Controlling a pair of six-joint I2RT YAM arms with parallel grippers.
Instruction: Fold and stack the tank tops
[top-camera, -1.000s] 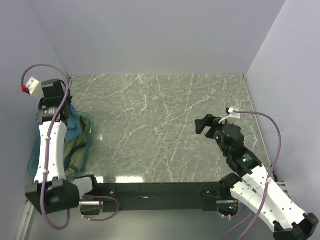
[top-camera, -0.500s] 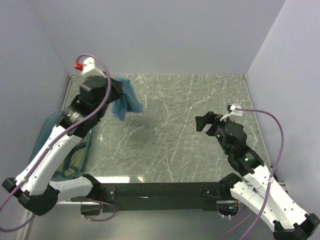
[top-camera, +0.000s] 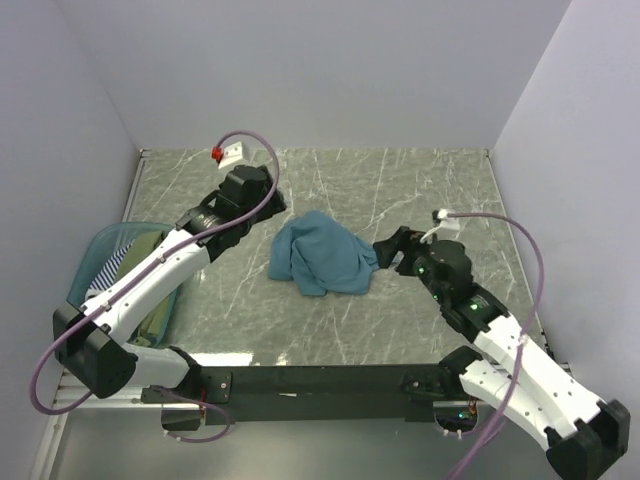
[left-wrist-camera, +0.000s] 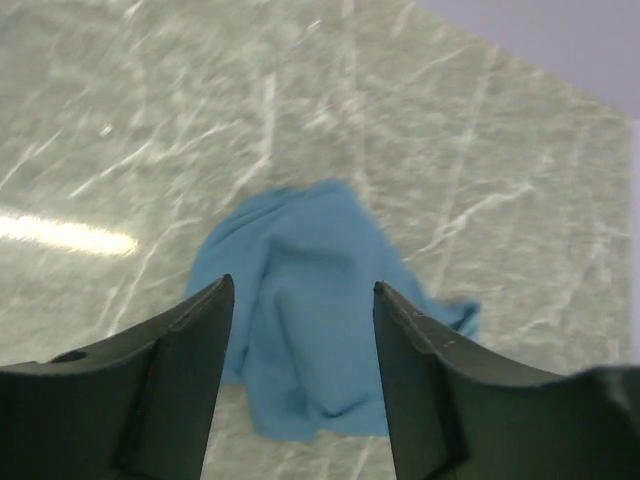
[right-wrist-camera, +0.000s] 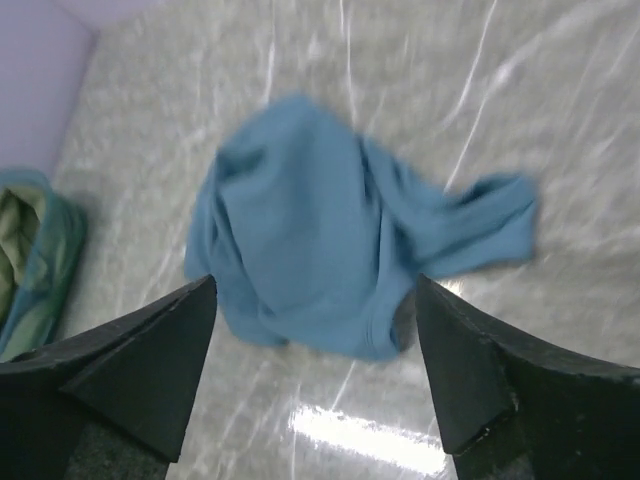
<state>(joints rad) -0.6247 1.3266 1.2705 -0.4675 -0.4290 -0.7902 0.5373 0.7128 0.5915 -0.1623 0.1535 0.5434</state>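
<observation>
Teal-blue tank top (top-camera: 320, 258) lies in a loose, crumpled heap on the table (top-camera: 430, 180), about the middle, between my two grippers. It is not folded; the cloth is bunched and rumpled. In the right wrist view (right-wrist-camera: 310, 230) a narrow strip of it trails off to the picture's right, flat on the table top.

Left gripper (top-camera: 268, 208): released. In the left wrist view (left-wrist-camera: 300, 290) both fingers stand well apart with nothing between them, and the heap (left-wrist-camera: 300, 340) shows below and beyond, framed in the gap. From above, the gripper sits near the heap's far-left edge. I see no cloth caught on either finger.

Right gripper (top-camera: 383, 250): also released, fingers spread wide in its own view (right-wrist-camera: 315, 285) and holding nothing. From above it points at the heap's right edge from close by. I cannot tell whether a fingertip touches the cloth.

The other two tops are off at the left edge of the table in a translucent teal tub (top-camera: 92, 248), partly hidden under the left arm:
- Striped tank top (top-camera: 113, 265), navy and white, shows toward the far end of the tub.
- Olive-green tank top (top-camera: 160, 318) shows at the near end, beside the arm. Its print is not visible from here.

The tub's corner also shows at the left edge of the right wrist view (right-wrist-camera: 55, 265), with a bit of olive cloth inside. Tub and heap are well apart.
</observation>
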